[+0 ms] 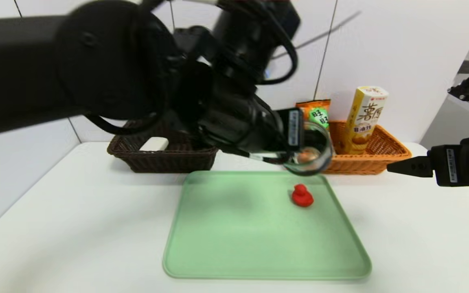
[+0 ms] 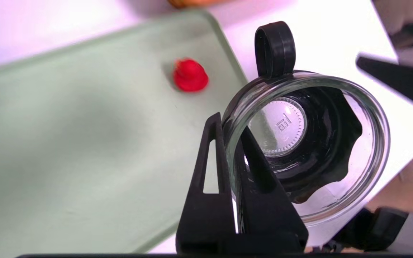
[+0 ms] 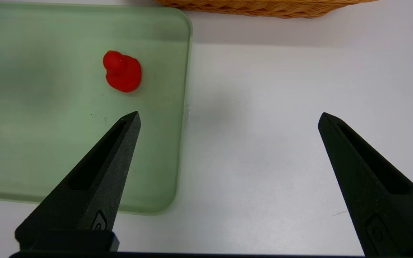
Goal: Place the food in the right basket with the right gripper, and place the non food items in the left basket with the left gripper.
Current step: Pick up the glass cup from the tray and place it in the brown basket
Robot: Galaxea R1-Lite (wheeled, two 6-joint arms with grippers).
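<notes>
Glass jar (image 1: 308, 149) is hanging in my left gripper (image 2: 229, 143), lifted clear above the far right corner of the green tray (image 1: 218, 228); I am pinching its rim with one finger inside the mouth and one outside, because the wall is too wide to span and the rim gives me a firm edge. It is tipped so its mouth is facing back along my wrist, and its black loop handle (image 2: 274, 48) is sticking out on the side away from my fingers. Being no food, it is meant, as I judge it, for the dark basket (image 1: 163, 156) beyond the tray's far left corner, where a white block (image 1: 155, 143) is already lying. My left arm is reaching across the tray, wrist angled downward. On the tray, near that same far right corner, a red toy duck (image 1: 302, 195) is waiting. My right gripper (image 3: 228, 118) is hovering spread wide and empty just off the tray's right edge, in front of the orange basket (image 1: 381, 158) holding a yellow carton (image 1: 364, 118) and an orange packet (image 1: 316, 112).
</notes>
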